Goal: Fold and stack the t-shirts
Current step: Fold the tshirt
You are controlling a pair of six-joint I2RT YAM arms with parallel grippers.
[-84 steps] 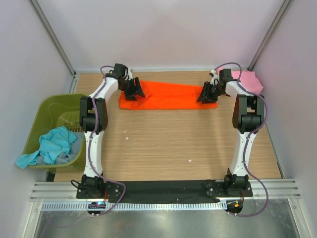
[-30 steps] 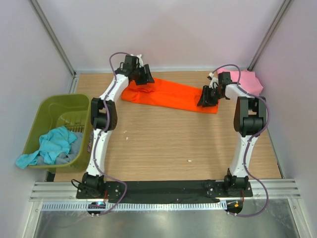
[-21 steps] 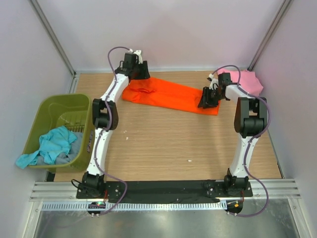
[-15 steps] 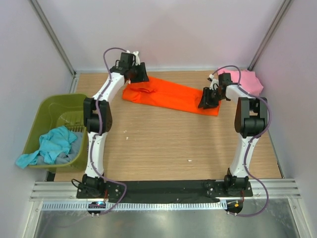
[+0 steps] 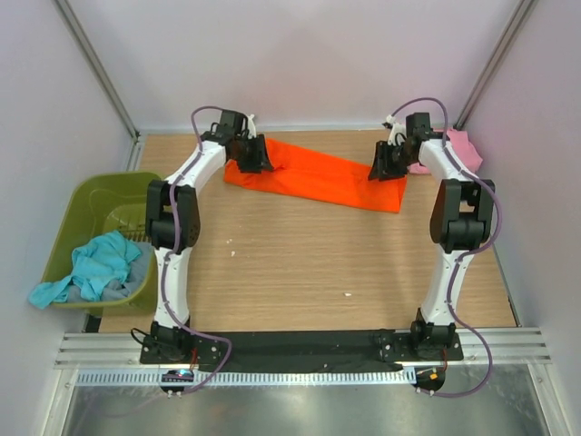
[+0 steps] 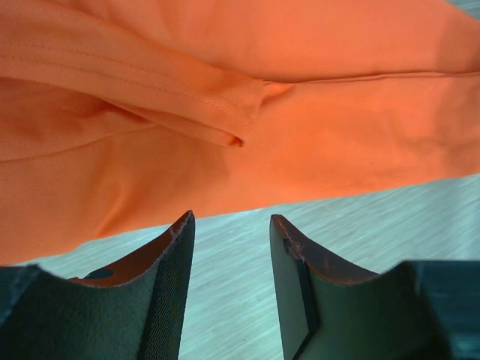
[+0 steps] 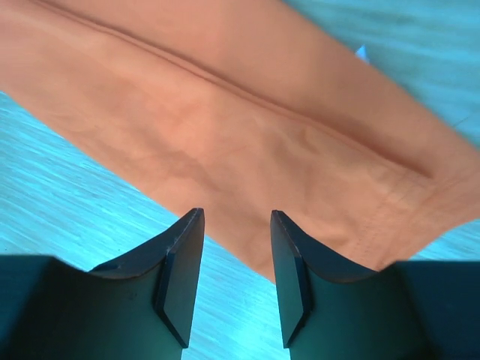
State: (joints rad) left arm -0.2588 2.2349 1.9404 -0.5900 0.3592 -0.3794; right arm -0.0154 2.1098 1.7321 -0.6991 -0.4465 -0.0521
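The orange t-shirt (image 5: 318, 173) lies folded into a long slanted band at the back of the table; it also shows in the left wrist view (image 6: 225, 90) and the right wrist view (image 7: 247, 127). My left gripper (image 5: 257, 159) is open and empty above its left end, jaws (image 6: 231, 217) over bare table beside the cloth edge. My right gripper (image 5: 381, 171) is open and empty above its right end (image 7: 237, 214). The pink t-shirt (image 5: 454, 147) lies at the back right corner, partly hidden by the right arm. The teal t-shirt (image 5: 91, 268) hangs in the tub.
An olive-green plastic tub (image 5: 100, 204) stands off the table's left edge. Walls enclose the back and sides. Bare wooden table (image 5: 309, 263) lies between the orange shirt and the arm bases.
Both grippers have let go of the orange shirt. The left gripper rose a little beside its left end; the right gripper rose too. The shirt now lies slanted.
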